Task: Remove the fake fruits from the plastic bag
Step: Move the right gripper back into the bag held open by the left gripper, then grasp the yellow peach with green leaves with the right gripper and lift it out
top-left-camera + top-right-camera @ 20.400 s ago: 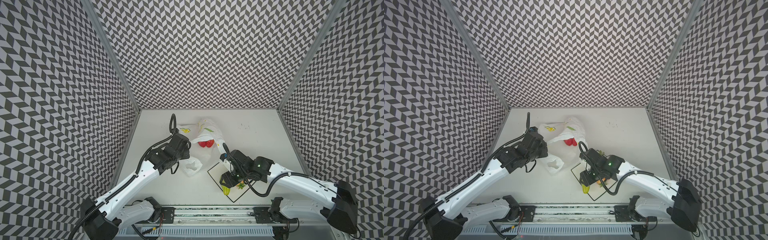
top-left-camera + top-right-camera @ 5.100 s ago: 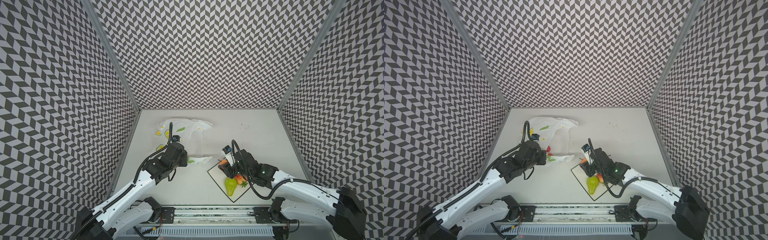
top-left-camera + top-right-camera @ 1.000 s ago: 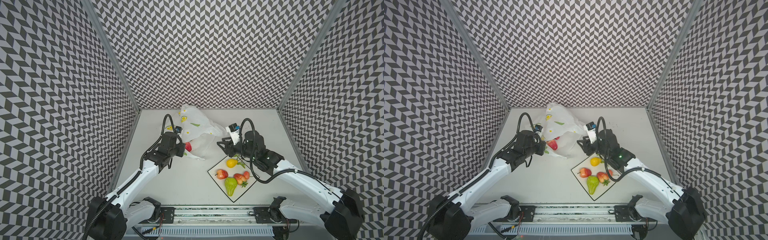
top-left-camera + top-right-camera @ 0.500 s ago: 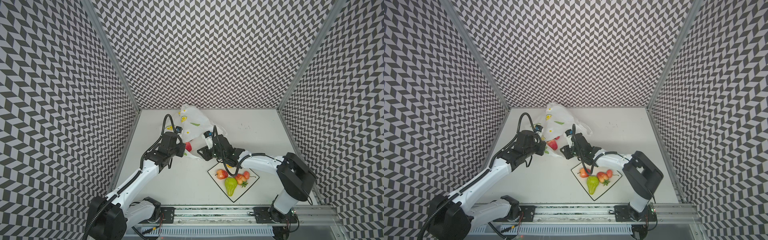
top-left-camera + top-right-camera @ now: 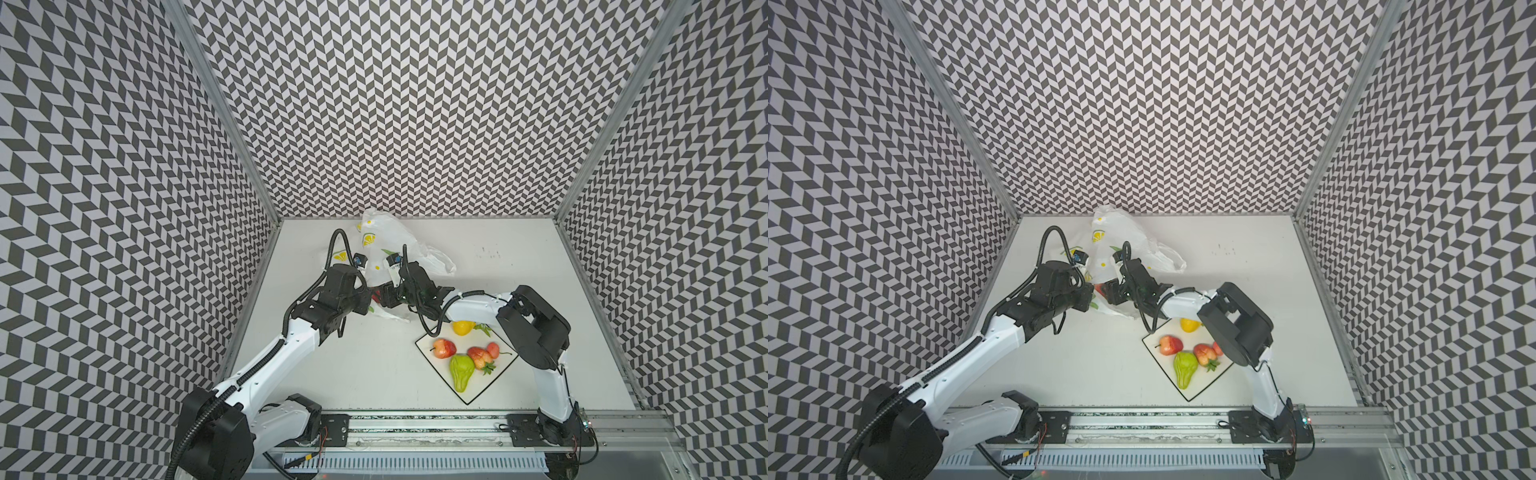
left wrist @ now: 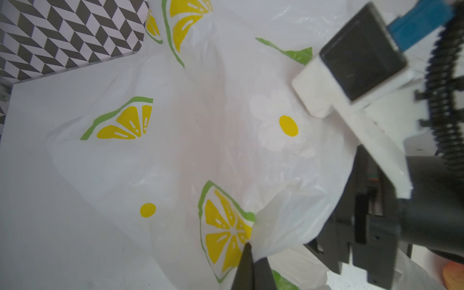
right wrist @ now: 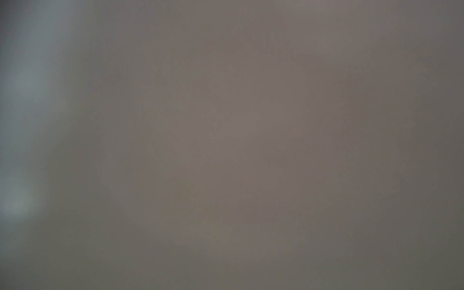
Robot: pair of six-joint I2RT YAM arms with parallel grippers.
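The plastic bag [image 5: 386, 237] [image 5: 1121, 232] stands crumpled at the back of the table, and fills the left wrist view [image 6: 200, 125]. My left gripper [image 5: 368, 300] [image 6: 251, 253] is shut on a fold of the bag's edge. My right gripper [image 5: 384, 297] [image 5: 1108, 297] reaches across into the bag's mouth, right beside the left one. A red fruit [image 5: 376, 297] shows between them inside the bag. The right wrist view is a grey-brown blur and shows no jaws. A lemon [image 5: 463, 327], apple [image 5: 444, 348], pear [image 5: 461, 372] and strawberry [image 5: 479, 357] lie on the plate [image 5: 492, 380].
The white square plate stands at the front right of the table, under my right arm's forearm [image 5: 473, 309]. Patterned walls close in the table on three sides. A metal rail [image 5: 415, 432] runs along the front edge.
My right gripper has swung left from above the plate to the bag's mouth and pushed in beside the left gripper. The left gripper has let go of the bag and shut on it again.
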